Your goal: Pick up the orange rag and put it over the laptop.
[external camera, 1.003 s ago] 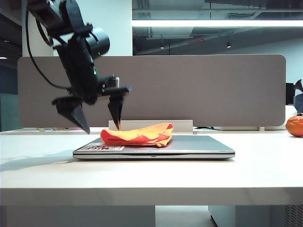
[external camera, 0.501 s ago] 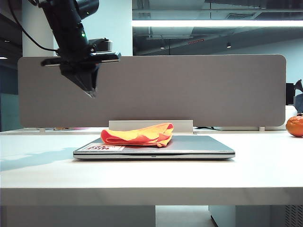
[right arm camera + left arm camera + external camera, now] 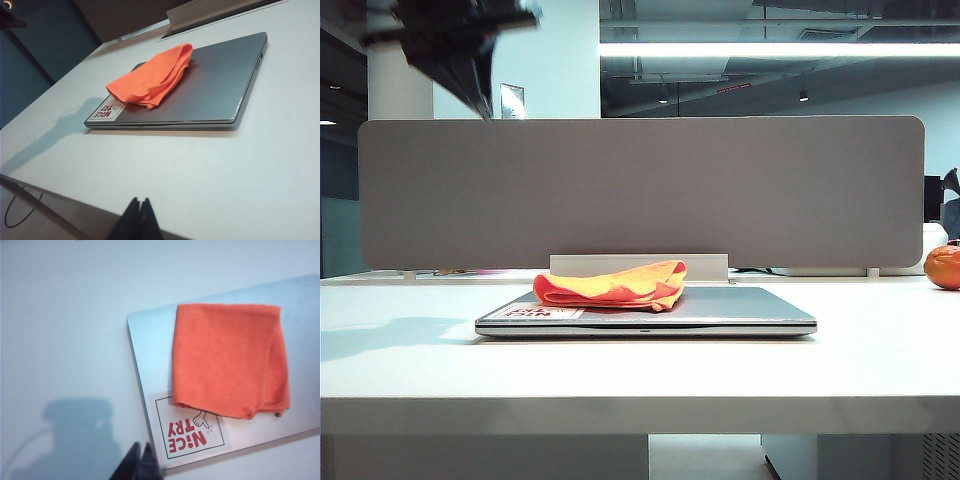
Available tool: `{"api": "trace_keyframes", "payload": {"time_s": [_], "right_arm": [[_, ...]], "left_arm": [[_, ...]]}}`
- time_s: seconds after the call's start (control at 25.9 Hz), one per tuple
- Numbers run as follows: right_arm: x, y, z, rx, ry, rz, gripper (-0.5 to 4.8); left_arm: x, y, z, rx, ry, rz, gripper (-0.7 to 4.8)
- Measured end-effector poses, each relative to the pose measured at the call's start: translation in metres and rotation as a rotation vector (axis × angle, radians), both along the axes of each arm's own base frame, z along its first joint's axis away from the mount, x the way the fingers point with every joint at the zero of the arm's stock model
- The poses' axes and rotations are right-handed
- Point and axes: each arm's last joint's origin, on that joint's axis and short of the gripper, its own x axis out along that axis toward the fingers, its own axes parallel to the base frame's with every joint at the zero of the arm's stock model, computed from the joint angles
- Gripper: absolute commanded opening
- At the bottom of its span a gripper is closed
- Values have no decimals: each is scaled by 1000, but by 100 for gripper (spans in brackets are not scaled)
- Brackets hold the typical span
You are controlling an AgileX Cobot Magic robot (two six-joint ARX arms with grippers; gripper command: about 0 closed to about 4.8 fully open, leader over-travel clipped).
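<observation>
The orange rag (image 3: 613, 285) lies folded on the closed silver-grey laptop (image 3: 740, 312), covering the left part of its lid beside the white-and-red sticker (image 3: 532, 312). In the left wrist view the orange rag (image 3: 230, 360) shows from above on the laptop (image 3: 150, 335), above the sticker (image 3: 187, 429). My left gripper (image 3: 475, 85) hangs shut and empty high at the upper left, far above the table; its tips (image 3: 140, 449) press together. My right gripper (image 3: 140, 204) is shut and empty, low off the table's near edge, facing the laptop (image 3: 220, 85) and the orange rag (image 3: 152, 75).
The laptop rests on a white table (image 3: 640, 365). A grey partition (image 3: 720, 190) stands behind it. A round glossy orange object (image 3: 944, 266) sits at the far right edge of the table.
My left gripper has shut and risen from just above the laptop's left end to the upper left corner of the exterior view. The rag and laptop have not moved.
</observation>
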Motion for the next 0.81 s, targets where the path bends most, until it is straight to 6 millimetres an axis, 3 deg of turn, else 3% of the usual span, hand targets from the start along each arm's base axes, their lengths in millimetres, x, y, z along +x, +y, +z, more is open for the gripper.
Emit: {"api": "trace_keyframes", "payload": {"time_s": [0.23,0.31,0.66,0.81], "right_arm": [[0,0,0,0,0,0,-5],[0,0,0,0,0,0,-5],[0,0,0,0,0,0,-5],[0,0,0,0,0,0,-5]], "left_arm": [[-29,20,10,6,-70,56,-6],[-48,33,-1,10,-74,83,-6],[-101,51,-22,-48,-116,100,-6],[-133,62,-43,-94,-129,122,-6]]}}
